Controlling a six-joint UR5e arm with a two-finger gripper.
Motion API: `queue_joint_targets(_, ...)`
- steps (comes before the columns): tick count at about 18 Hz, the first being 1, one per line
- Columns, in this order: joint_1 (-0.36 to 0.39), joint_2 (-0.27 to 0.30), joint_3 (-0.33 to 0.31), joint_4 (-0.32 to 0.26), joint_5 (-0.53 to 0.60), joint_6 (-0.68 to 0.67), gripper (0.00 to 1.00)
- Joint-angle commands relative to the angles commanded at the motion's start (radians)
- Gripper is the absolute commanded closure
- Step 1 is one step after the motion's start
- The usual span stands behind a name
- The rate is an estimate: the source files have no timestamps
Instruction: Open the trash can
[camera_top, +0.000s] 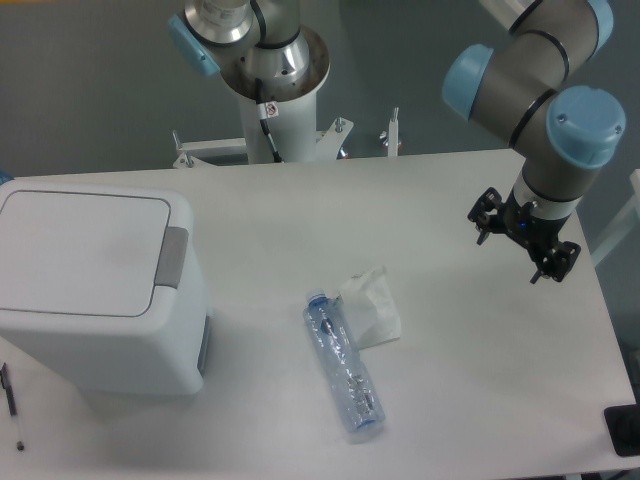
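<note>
The trash can (100, 340) is a large white boxy bin standing on the table's left side. Its flat white lid (85, 250) lies shut, with the grey push tab (173, 258) on its right edge. My gripper (521, 239) hangs over the right side of the table, far from the bin. Its two black fingers (486, 214) are spread wide apart, so it is open with nothing between them.
A clear plastic bottle (343, 363) lies on its side in the middle of the table, with a crumpled white tissue (372, 308) beside it. A pen (10, 395) rests at the left edge and a black object (624, 430) at the lower right corner. The arm's base (272, 75) stands at the back.
</note>
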Motion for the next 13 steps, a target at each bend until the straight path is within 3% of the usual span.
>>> queue_joint_targets(13, -0.038, 0.015, -0.009, -0.009, -0.003, -0.005, 0.00)
